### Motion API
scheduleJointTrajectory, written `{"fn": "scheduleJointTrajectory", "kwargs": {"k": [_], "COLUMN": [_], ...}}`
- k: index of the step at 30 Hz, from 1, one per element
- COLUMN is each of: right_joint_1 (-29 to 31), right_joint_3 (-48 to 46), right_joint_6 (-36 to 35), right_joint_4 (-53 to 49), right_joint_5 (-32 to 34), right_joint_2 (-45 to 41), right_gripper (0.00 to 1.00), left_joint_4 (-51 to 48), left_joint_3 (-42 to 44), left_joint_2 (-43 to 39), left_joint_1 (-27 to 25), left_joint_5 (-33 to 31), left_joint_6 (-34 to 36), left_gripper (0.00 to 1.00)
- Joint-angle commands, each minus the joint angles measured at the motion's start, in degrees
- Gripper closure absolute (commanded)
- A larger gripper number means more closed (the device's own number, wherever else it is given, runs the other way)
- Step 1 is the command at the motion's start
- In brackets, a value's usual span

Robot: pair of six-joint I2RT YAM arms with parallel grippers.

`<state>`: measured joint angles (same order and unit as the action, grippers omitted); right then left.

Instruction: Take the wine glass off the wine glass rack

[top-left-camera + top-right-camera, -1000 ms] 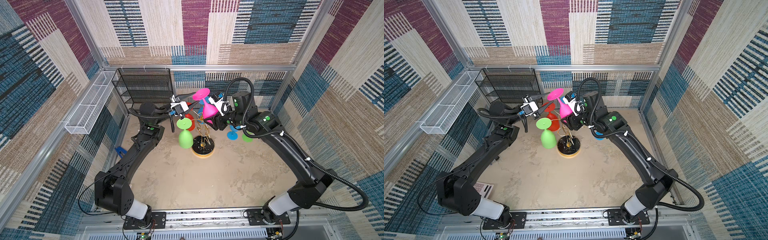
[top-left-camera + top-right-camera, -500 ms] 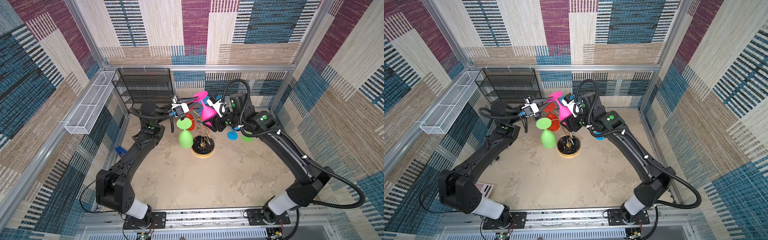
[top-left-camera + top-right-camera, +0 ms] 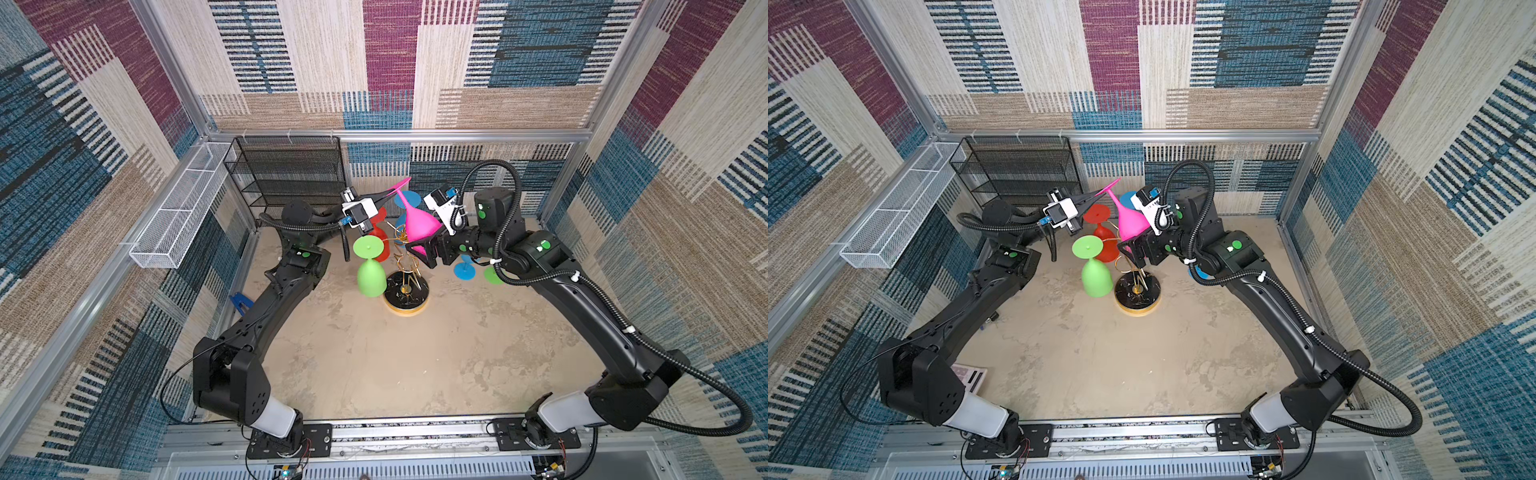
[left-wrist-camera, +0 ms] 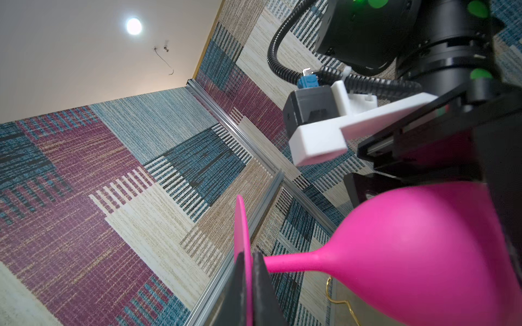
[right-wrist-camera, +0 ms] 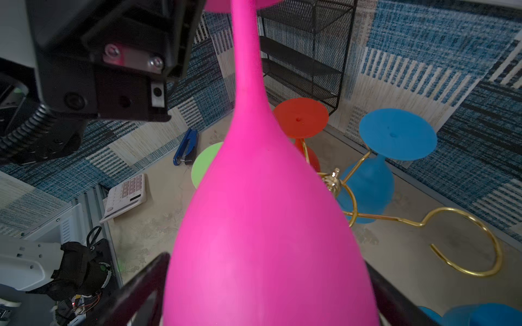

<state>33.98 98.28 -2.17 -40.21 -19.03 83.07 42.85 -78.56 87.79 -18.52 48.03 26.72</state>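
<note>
Item: pink wine glass (image 3: 420,223), foot clamped in my left gripper (image 4: 248,262); right gripper (image 5: 265,261) straddles the bowl, contact unclear. Risk: the thin foot slips and the glass drops onto the wine glass rack (image 3: 406,296).

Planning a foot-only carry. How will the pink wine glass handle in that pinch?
The pink wine glass looks like smooth opaque plastic: probably light, not brittle. The left gripper pinches only its thin foot, so the big bowl may lever and pivot.

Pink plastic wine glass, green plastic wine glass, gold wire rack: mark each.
Pink plastic wine glass (image 3: 422,224): a top view, bowl.
Green plastic wine glass (image 3: 371,280): a top view, bowl.
Gold wire rack (image 3: 415,297): a top view, black base.
</note>
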Motion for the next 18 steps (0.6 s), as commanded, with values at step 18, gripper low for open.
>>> {"fn": "scheduleJointTrajectory", "kwargs": {"k": [18], "right_joint_1": [-12.1], "right_joint_3": [-19.9], "right_joint_6": [17.4], "right_joint_4": [25.6], "right_joint_5": [-2.9], "right_joint_2": [-20.5], "right_gripper": [0.12], "left_joint_4": [-6.4], "left_joint_3": [6.2], "left_joint_2": [-5.3], "left_joint_1": [0.6], "left_joint_5": [-22.4], "left_joint_6": [-29.7], "left_gripper": [1.0]}}
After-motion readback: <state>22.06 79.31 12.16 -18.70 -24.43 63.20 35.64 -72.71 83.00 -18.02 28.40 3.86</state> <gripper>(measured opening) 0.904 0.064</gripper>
